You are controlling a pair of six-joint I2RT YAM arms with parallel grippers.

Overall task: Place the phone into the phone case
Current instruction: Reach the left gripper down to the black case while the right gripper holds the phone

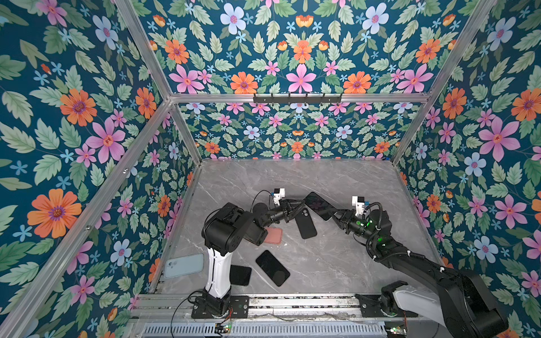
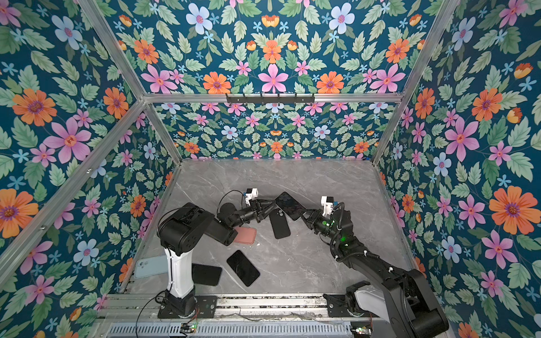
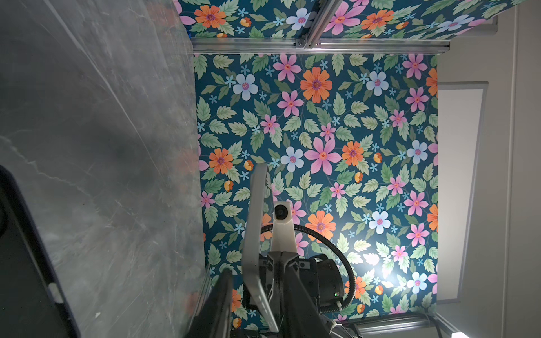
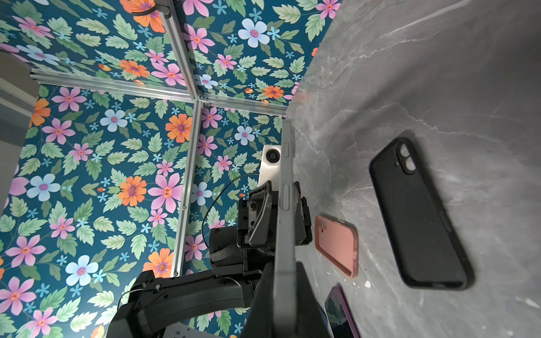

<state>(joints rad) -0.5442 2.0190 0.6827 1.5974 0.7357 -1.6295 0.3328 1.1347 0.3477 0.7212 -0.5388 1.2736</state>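
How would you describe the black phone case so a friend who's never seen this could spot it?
On the grey marble table, find the phone held in the air near the middle. The black case lies flat just below it in both top views. The pink case beside it differs in colour, and the black phone nearer the front is glossy, without this matte case's camera hole.

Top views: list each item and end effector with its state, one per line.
phone: off the table, tilted, uncased.
right end effector: shut on the phone.
left end effector: jaws open around the phone's other end.
black case: empty, flat on the table.
pink case: empty, flat on the table.
second phone: flat on the table, screen dark.
light blue case: back up, at the table's left edge.
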